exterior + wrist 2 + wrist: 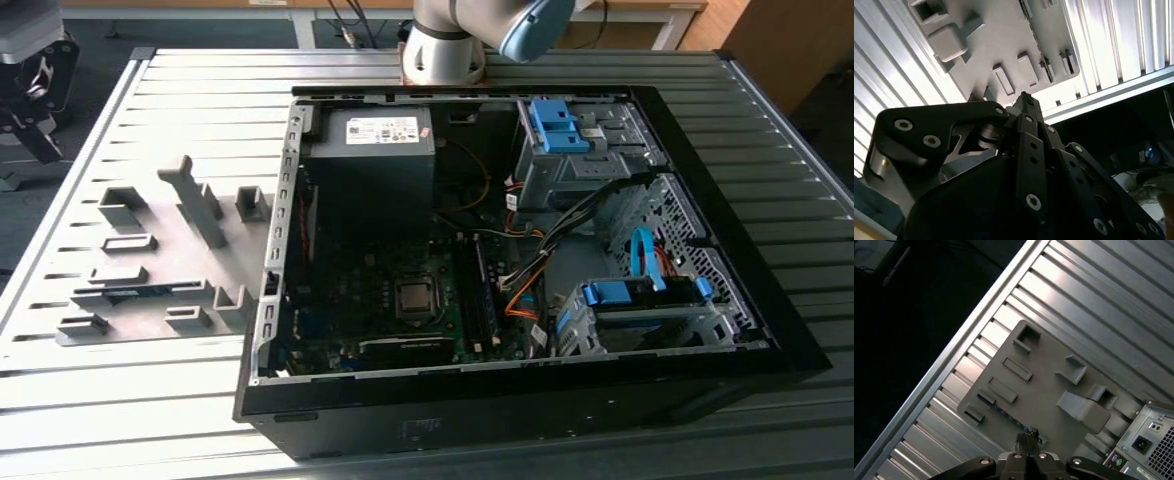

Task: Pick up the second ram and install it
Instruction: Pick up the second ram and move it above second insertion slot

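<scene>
The second ram (139,291) is a thin blue-green stick lying in a slot of the grey fixture plate (160,225), at the exterior view's left of the open computer case (534,360). In the first wrist view the ram (1004,411) runs along the plate (1044,390), and my gripper (1027,436) hangs high above it, its tips overlapping one end of the stick in the picture. The fingers meet at a narrow point, shut and with nothing held. The second wrist view has the gripper (1026,99) in front of the plate (999,40).
Several grey blocks (200,200) stand up from the fixture plate. Inside the case lie the motherboard (416,297), a power supply (371,165), orange cables and blue drive brackets (641,292). The ribbed metal table (134,400) ends just beyond the plate; the arm's base (447,45) stands behind the case.
</scene>
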You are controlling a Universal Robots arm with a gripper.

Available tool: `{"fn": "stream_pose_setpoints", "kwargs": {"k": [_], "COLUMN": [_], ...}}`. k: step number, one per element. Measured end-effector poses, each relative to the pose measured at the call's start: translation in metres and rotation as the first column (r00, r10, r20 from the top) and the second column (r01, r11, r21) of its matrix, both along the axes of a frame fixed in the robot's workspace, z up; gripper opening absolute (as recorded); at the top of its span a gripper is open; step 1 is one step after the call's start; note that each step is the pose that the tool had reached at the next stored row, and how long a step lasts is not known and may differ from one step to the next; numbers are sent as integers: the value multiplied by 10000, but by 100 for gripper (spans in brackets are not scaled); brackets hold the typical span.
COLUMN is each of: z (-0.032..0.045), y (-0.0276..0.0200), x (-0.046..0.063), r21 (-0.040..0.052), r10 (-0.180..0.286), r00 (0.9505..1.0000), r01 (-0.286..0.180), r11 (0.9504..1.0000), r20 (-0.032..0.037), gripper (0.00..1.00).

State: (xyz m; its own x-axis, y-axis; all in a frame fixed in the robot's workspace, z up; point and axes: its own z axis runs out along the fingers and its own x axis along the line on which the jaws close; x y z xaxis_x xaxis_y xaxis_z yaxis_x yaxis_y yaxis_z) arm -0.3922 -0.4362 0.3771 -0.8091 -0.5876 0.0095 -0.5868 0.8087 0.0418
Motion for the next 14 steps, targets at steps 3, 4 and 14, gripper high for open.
{"fn": "stream_pose_setpoints", "kwargs": {"k": [3, 4, 14], "z": [-6, -8, -20], "y": [0, 0, -1], "x": [0, 0, 0], "r21": [0, 0, -4], "r10": [540, 693, 1929], "r00": [9985, 9976, 9812], "r01": [-540, -693, -1929], "r11": [9985, 9976, 9812], "r20": [0, 0, -1], "gripper": [11, 11, 11]}}
